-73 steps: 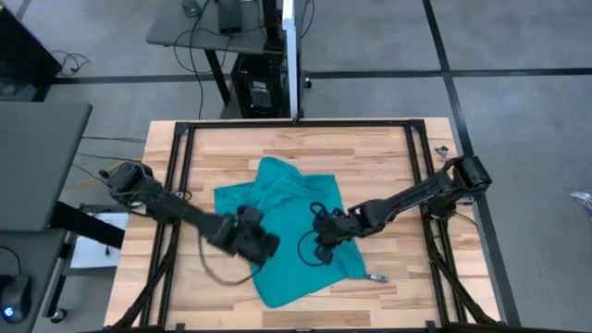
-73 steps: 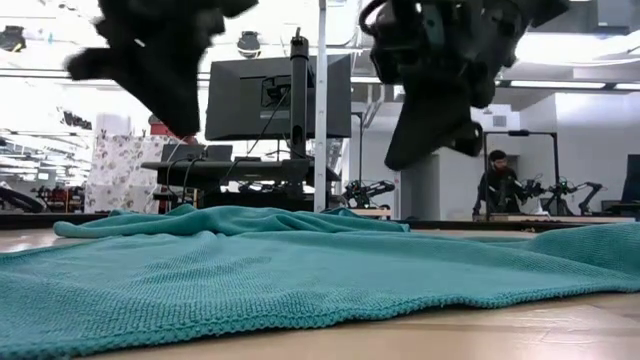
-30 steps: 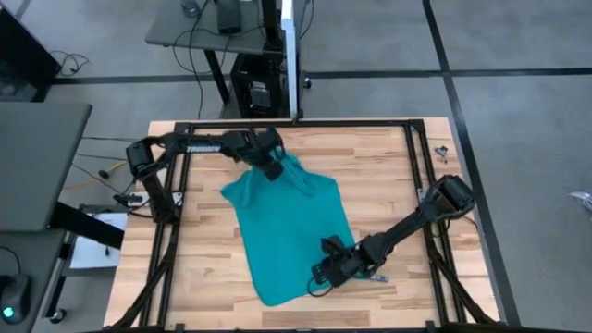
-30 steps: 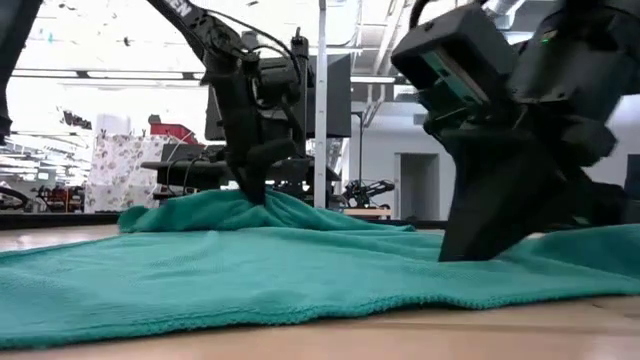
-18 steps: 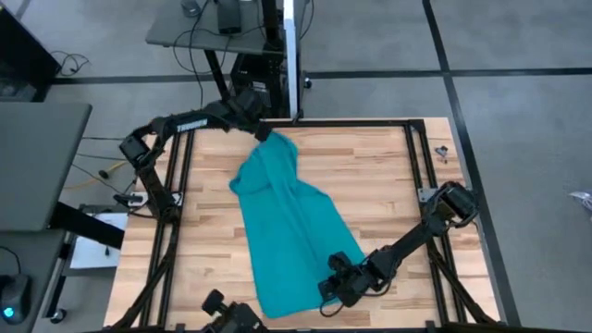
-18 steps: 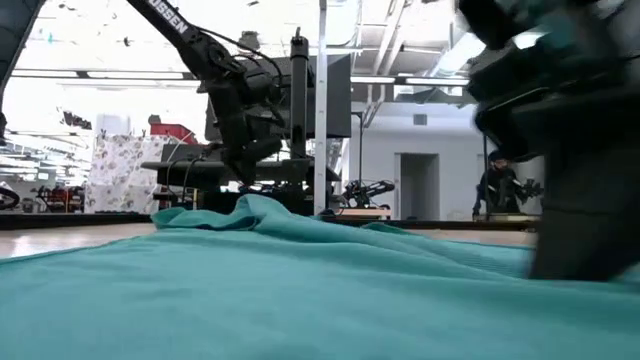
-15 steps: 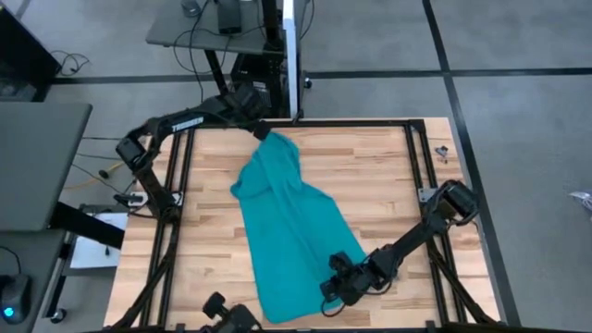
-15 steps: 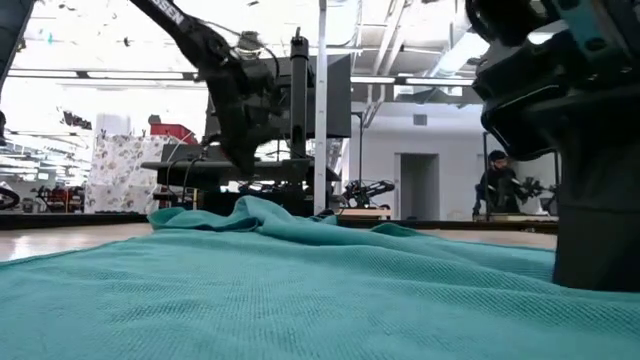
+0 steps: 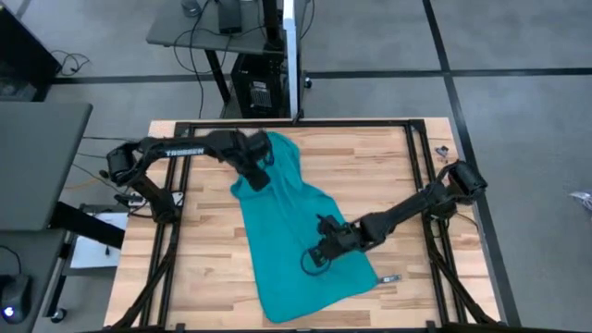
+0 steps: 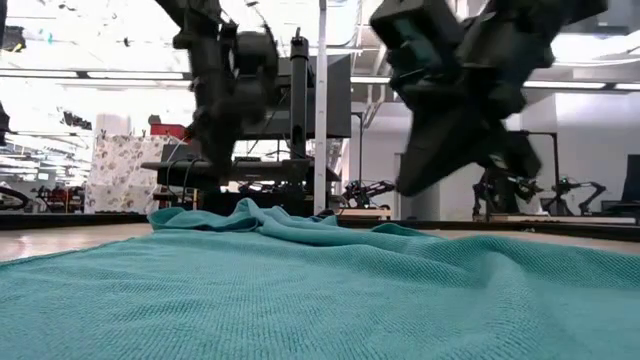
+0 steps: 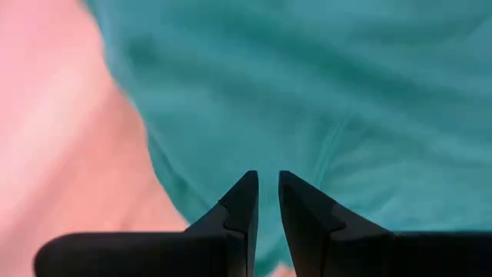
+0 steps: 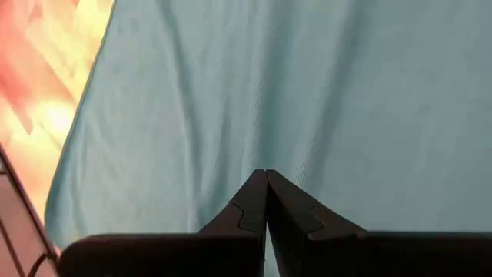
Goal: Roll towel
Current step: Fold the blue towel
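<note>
Teal, soft and unpatterned, the cloth towel (image 9: 296, 236) lies stretched lengthwise down the middle of the pale wooden desk (image 9: 388, 176), bunched at its far end and flat toward the near edge. Above that bunched end hangs the left hand (image 9: 256, 178), fingers a narrow slit apart and holding nothing. Over the towel's near half hovers the right hand (image 9: 326, 252), fingers pressed together, also empty. No roll has begun. The risk, I judge, is uneven starting: the rumpled far corner could wind in crooked, or a hand pinching only one layer could drag the cloth sideways.
</note>
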